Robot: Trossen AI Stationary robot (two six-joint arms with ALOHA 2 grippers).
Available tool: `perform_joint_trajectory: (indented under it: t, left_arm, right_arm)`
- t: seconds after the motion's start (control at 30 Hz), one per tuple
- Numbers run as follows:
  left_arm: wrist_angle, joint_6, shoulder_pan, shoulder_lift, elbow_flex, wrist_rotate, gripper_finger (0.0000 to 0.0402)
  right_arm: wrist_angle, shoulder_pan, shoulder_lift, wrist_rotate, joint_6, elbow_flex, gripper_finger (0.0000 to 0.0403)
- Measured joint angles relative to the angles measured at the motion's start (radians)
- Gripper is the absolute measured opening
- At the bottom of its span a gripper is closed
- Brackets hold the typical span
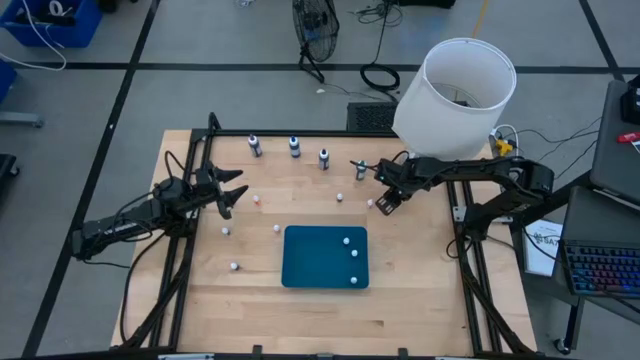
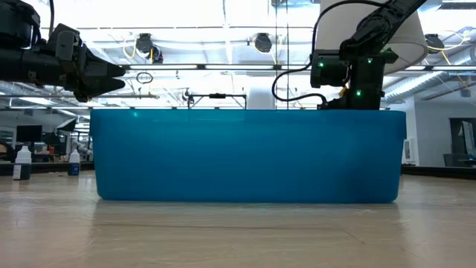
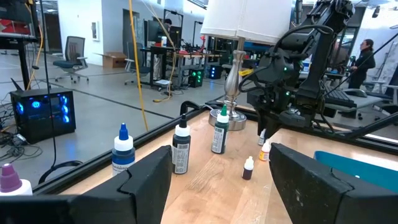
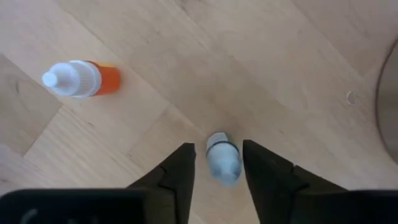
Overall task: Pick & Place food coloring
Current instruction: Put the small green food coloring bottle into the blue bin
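Note:
The blue bin (image 1: 325, 262) lies mid-table with three tiny food coloring bottles (image 1: 354, 254) standing in it. More tiny bottles stand loose on the wood (image 1: 277, 228). My right gripper (image 1: 385, 200) points down, open, its fingers on either side of a tiny whitish-capped bottle (image 4: 222, 158) without plainly touching it. An orange tiny bottle (image 4: 81, 79) lies just beside it. My left gripper (image 1: 228, 190) is open and empty above the table's left part (image 3: 217, 180).
Several larger dropper bottles (image 1: 294, 147) stand in a row along the far edge. A lamp with a white shade (image 1: 455, 90) stands at the far right, close behind my right arm. In the low view the bin (image 2: 245, 156) hides the table behind it.

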Motion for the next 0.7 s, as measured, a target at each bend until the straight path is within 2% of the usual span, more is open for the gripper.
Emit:
perform_joint_trajectory:
  t: [0.17,0.7]
  left_arm:
    - [0.0,0.0,0.0,0.0,0.0,0.0,0.0269]
    - [0.0,0.0,0.0,0.0,0.0,0.0,0.0269]
  right_arm:
    - [0.001,0.0,0.0,0.0,0.0,0.0,0.0145]
    - [-0.023,0.0,0.0,0.001,0.0,0.0,0.0135]
